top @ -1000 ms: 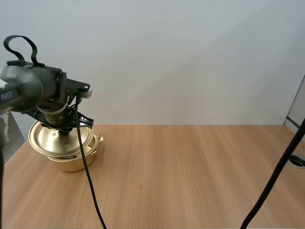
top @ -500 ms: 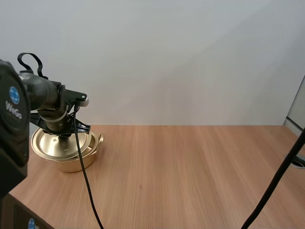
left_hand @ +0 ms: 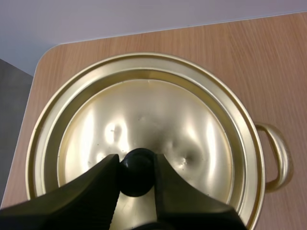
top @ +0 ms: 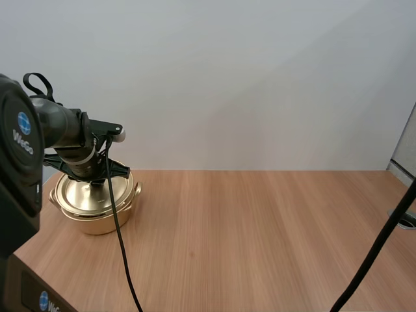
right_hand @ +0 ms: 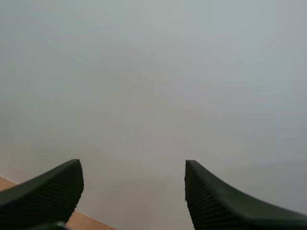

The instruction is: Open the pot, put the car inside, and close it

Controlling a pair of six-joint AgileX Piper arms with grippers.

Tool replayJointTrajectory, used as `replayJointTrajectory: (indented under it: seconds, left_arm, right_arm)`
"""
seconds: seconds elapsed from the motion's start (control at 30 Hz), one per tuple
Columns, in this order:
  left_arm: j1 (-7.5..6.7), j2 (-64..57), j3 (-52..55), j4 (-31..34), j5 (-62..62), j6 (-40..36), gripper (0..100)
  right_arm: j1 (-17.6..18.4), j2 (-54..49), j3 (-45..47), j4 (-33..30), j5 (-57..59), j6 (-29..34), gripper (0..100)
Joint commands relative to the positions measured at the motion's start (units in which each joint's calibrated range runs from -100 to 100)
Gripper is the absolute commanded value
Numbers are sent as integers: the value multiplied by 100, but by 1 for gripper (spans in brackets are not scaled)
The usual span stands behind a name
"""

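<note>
A gold pot (top: pixel 99 220) stands at the table's far left, with its gold lid (top: pixel 83 196) held tilted over its rim. My left gripper (top: pixel 96 182) reaches down onto the lid from above. In the left wrist view its two black fingers pinch the lid's black knob (left_hand: pixel 136 178) between their tips, so the left gripper (left_hand: pixel 136 165) is shut on the knob. The lid (left_hand: pixel 148 115) covers the pot's mouth, and one pot handle (left_hand: pixel 279 155) sticks out beside it. My right gripper (right_hand: pixel 132 191) is open, its ribbed fingers far apart before a plain wall, with nothing between them.
The wooden table (top: pixel 260 240) stretches bare to the right of the pot. Its left edge and rounded far corner (left_hand: pixel 48 55) lie close beside the pot.
The lid hung tilted and shifted left of the pot a second ago. My left gripper has carried it right and down, and it is still tilted over the pot.
</note>
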Motion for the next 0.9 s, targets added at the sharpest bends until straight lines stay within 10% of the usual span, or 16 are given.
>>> replayJointTrajectory:
  seconds: [0.0, 0.87]
  left_arm:
    - [0, 3, -3, -15, -13, 6, 0]
    - [0, 327, -3, -14, 252, 37, 0]
  right_arm:
    - [-3, 1, 6, 6, 0, -3, 100]
    - [-3, -155, 7, 30, 0, -3, 100]
